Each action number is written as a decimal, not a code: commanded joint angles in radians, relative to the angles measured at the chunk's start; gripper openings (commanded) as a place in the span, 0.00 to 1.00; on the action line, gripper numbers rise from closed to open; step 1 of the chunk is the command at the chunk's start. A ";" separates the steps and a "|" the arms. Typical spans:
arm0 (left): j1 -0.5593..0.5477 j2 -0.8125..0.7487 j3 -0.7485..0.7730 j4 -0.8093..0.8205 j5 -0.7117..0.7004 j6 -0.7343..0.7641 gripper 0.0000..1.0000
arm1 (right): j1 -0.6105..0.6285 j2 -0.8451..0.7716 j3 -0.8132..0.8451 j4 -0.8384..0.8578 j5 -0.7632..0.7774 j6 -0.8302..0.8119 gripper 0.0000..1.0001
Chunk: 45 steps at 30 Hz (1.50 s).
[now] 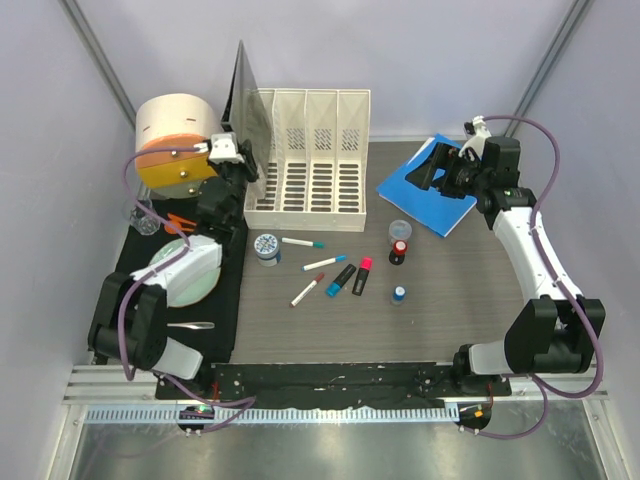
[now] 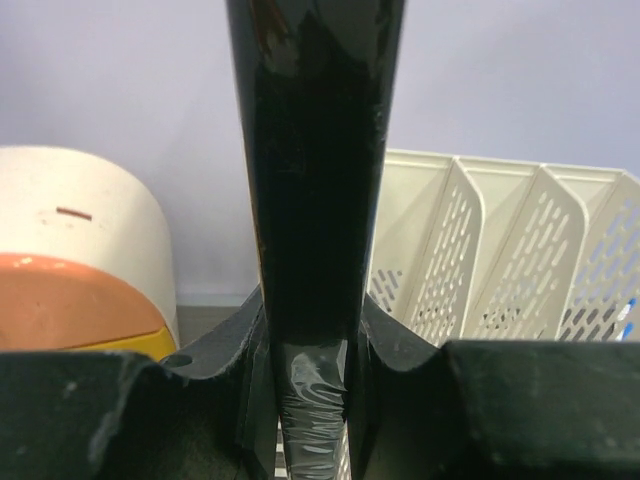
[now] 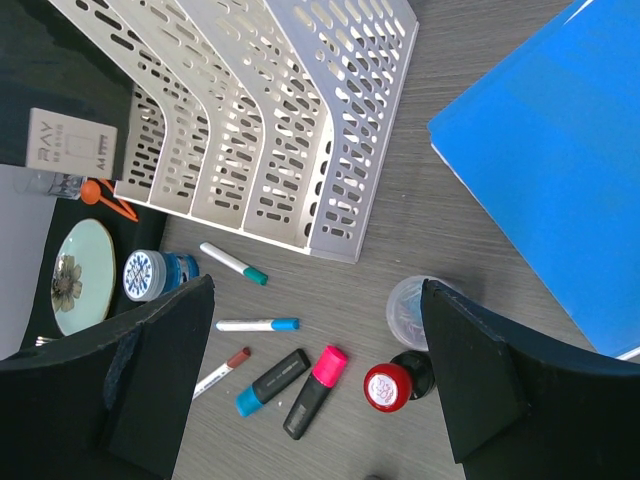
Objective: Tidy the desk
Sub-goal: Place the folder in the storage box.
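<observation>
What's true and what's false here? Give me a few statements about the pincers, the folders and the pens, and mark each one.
1. The left pincer is shut on an upright dark folder. True.
2. The right pincer grips the blue folder. False: it is open and empty, and that folder lies flat on the desk.
3. The pens stand in the rack. False: they lie on the desk in front of it.
4. The pink highlighter lies beside a blue-capped one. True.
5. The plate sits on the black mat. True.
</observation>
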 commanded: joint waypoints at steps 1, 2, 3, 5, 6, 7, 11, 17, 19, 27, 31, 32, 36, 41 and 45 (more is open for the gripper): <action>0.003 0.064 -0.030 0.251 -0.083 -0.035 0.00 | -0.003 0.007 0.019 0.035 -0.004 -0.012 0.90; 0.005 0.079 -0.043 0.270 -0.110 -0.044 0.00 | -0.003 0.009 0.019 0.036 -0.004 -0.012 0.90; 0.005 0.084 -0.046 0.280 -0.107 -0.050 0.00 | -0.003 0.011 0.020 0.035 -0.001 -0.011 0.90; 0.005 0.072 -0.049 0.256 -0.083 -0.064 0.00 | -0.003 0.012 0.025 0.036 -0.002 -0.011 0.90; 0.003 0.063 -0.047 0.210 -0.069 -0.070 0.00 | -0.003 0.015 0.023 0.040 -0.004 -0.009 0.90; 0.003 0.054 -0.046 0.190 -0.072 -0.081 0.02 | -0.003 0.017 0.025 0.041 -0.007 -0.006 0.90; 0.003 0.011 -0.056 0.126 -0.055 -0.078 0.19 | -0.001 0.021 0.023 0.046 -0.014 0.002 0.90; 0.005 -0.037 -0.034 0.023 0.002 -0.079 0.48 | -0.001 0.007 0.025 0.047 -0.019 0.008 0.90; 0.005 -0.054 -0.015 -0.025 0.020 -0.075 0.56 | -0.001 -0.003 0.026 0.046 -0.017 0.006 0.90; 0.003 -0.154 0.005 -0.166 0.034 -0.058 0.64 | -0.001 -0.042 0.031 0.035 -0.016 0.008 0.90; 0.003 -0.213 0.014 -0.232 0.037 -0.050 0.68 | -0.001 -0.060 0.033 0.027 -0.013 0.005 0.89; 0.005 -0.236 0.016 -0.247 0.039 -0.047 0.69 | -0.001 -0.066 0.034 0.024 -0.011 0.003 0.90; 0.003 -0.307 0.020 -0.342 0.051 -0.044 0.70 | -0.001 -0.091 0.036 0.004 0.004 -0.003 0.90; 0.003 -0.381 0.020 -0.449 0.066 -0.079 0.78 | -0.003 -0.112 0.043 -0.019 0.021 -0.012 0.90; 0.003 -0.424 0.045 -0.575 0.097 -0.111 0.84 | -0.003 -0.123 0.057 -0.046 0.058 -0.018 0.90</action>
